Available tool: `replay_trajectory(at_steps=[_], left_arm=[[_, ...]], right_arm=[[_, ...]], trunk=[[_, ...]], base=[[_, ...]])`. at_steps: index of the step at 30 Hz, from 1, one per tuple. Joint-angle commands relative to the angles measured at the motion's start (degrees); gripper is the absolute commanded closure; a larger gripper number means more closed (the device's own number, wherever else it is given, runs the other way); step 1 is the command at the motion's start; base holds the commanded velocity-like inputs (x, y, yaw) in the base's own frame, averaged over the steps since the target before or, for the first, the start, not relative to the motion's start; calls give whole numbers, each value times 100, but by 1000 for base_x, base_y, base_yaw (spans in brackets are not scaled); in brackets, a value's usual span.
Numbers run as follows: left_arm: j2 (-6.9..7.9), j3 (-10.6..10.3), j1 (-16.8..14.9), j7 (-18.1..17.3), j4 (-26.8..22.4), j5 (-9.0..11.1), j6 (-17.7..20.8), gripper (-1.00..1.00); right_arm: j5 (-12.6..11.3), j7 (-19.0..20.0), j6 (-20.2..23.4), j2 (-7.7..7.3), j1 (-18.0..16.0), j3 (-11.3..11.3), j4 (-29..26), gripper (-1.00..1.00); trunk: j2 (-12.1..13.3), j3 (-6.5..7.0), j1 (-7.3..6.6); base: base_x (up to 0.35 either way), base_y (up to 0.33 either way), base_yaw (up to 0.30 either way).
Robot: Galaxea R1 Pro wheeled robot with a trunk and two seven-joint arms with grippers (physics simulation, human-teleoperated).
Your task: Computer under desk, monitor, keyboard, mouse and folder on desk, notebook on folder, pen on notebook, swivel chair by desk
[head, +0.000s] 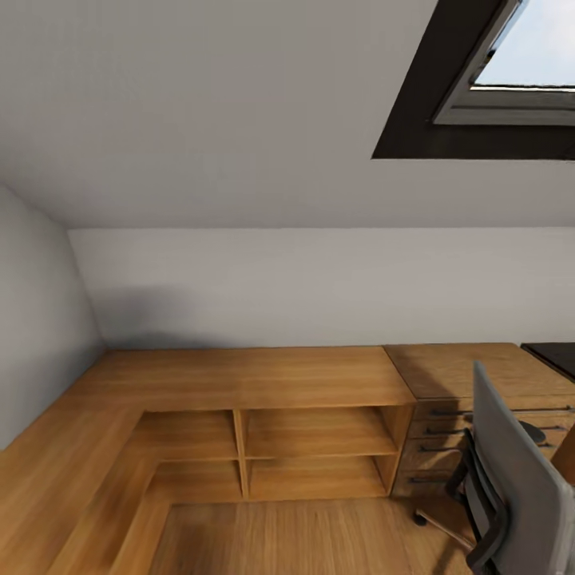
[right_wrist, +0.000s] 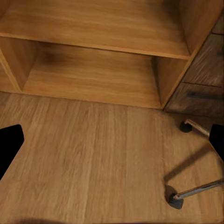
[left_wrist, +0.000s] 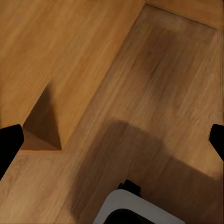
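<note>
The swivel chair [head: 511, 471] stands at the lower right of the head view, grey back toward the camera, beside a wooden dresser [head: 471, 399]; a low wooden shelf unit [head: 311, 431] fills the centre; the desk [head: 555, 355] shows as a dark corner at the right edge; the left gripper [left_wrist: 112, 142] and right gripper [right_wrist: 112, 142] both have fingers spread apart over the wood floor [right_wrist: 93, 158]; chair casters [right_wrist: 176, 199] sit near the right one.

Left gripper [left_wrist: 112, 140] points down toward the floor, its two black fingertips [left_wrist: 9, 140] spread wide — nothing between them. Right gripper [right_wrist: 112, 142] hangs likewise, its dark fingertips [right_wrist: 9, 142] set far apart — jaws parted, grasping nothing.
</note>
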Motion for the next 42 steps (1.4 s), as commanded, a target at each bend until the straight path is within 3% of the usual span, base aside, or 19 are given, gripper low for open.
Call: replay_trajectory(at_steps=[1,23,42], left_arm=[[6,-49,-3,42,-11,31,-13,-100],[5,-49,-3,42,-11,31,-13,-100],[5,-59,-3,42,-11,31,-13,-100]], right_arm=[[-13,-38,-13,2,-7,49,8,-100],[-24,-38,133,2,-7,40,6,-100],[-24,-42,135,2,-7,40,6,-100]], trunk=[[-11,-12,3],[-11,-12,3],[-11,-12,3]], base=[[29,17,-299],[3,3,-300],[127,132,-300]])
